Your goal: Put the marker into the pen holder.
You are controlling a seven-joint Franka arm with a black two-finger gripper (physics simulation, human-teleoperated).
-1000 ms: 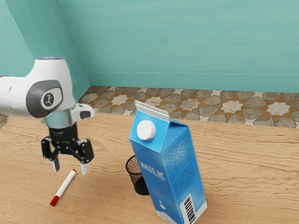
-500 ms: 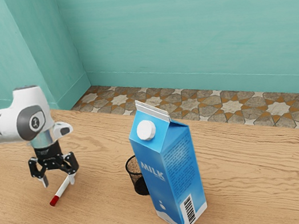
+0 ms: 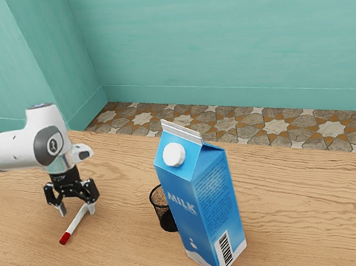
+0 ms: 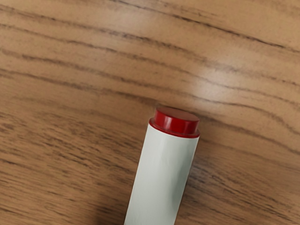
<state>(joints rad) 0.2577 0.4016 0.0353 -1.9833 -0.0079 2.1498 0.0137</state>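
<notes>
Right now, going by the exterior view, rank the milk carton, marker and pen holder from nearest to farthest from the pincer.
1. Marker: lying right by the pincer.
2. Pen holder: upright, off toward the exterior view's right.
3. Milk carton: farther still toward that side, partly hiding the pen holder.

Pen holder (image 3: 163,215) between marker (image 3: 75,224) and milk carton (image 3: 201,201)

In the exterior view, a blue milk box (image 3: 204,201) stands at six o'clock on the wood table (image 3: 317,218). Its white cap (image 3: 173,154) is at its eleven o'clock. Floor tiles (image 3: 329,128) are toward three, a green wall (image 3: 215,30) at twelve.
</notes>
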